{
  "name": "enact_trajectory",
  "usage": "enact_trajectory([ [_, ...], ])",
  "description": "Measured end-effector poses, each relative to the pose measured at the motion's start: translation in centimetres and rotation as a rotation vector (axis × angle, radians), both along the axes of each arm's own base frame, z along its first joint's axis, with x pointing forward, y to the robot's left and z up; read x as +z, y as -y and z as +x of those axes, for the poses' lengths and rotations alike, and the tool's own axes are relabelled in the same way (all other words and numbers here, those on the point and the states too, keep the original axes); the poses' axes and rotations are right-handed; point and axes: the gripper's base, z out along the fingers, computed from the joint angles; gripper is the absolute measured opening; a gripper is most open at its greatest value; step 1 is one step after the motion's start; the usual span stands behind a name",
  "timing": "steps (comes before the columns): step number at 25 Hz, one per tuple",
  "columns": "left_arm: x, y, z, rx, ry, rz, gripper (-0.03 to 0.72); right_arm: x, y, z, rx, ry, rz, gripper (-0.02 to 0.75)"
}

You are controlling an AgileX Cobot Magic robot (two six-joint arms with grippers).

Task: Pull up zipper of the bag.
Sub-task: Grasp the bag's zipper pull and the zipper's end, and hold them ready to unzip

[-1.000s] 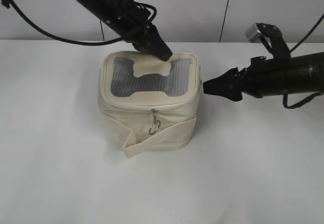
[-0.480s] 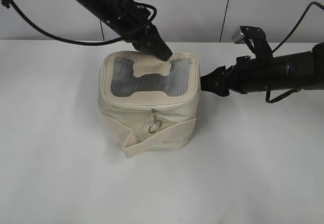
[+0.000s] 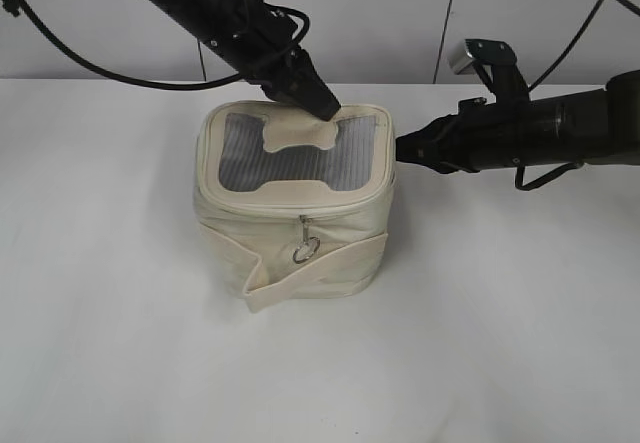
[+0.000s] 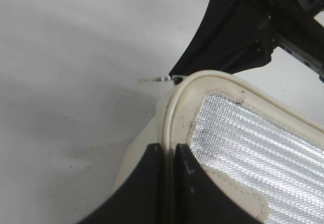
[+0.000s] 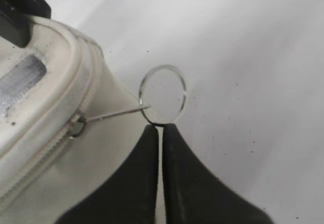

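Observation:
The cream-white bag (image 3: 290,213) stands mid-table, its lid showing the grey mesh window and bone patch (image 3: 298,135). My left gripper (image 3: 322,106) is shut on the lid's back rim; in the left wrist view its jaws (image 4: 169,150) pinch the rim piping of the bag (image 4: 177,107). My right gripper (image 3: 402,149) is at the bag's upper right side. In the right wrist view its jaws (image 5: 161,127) are shut on the lower edge of a silver ring pull (image 5: 163,93), linked to the slider on the zipper (image 5: 76,125). A second ring pull (image 3: 306,251) hangs at the front.
The white table (image 3: 500,323) surrounds the bag, with a pale wall behind. The wide cream strap (image 3: 310,278) wraps the bag's lower front and sticks out at the bottom left. My right gripper's black fingers show at the top of the left wrist view (image 4: 238,32).
My right arm has moved left and farther back, bringing its gripper up to the bag's upper right side. The left arm and the bag have not moved.

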Motion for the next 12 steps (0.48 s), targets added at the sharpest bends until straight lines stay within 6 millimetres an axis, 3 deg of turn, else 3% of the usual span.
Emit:
enact_trajectory([
  [8,0.02,0.00,0.01,0.003,-0.002,0.000,0.050,-0.33,0.00,-0.43,0.051,-0.023,-0.039,0.020],
  [12,0.01,-0.01,0.02,0.006,-0.003,0.001,0.050,-0.64,0.05,-0.83,0.089,-0.053,-0.072,0.193],
])
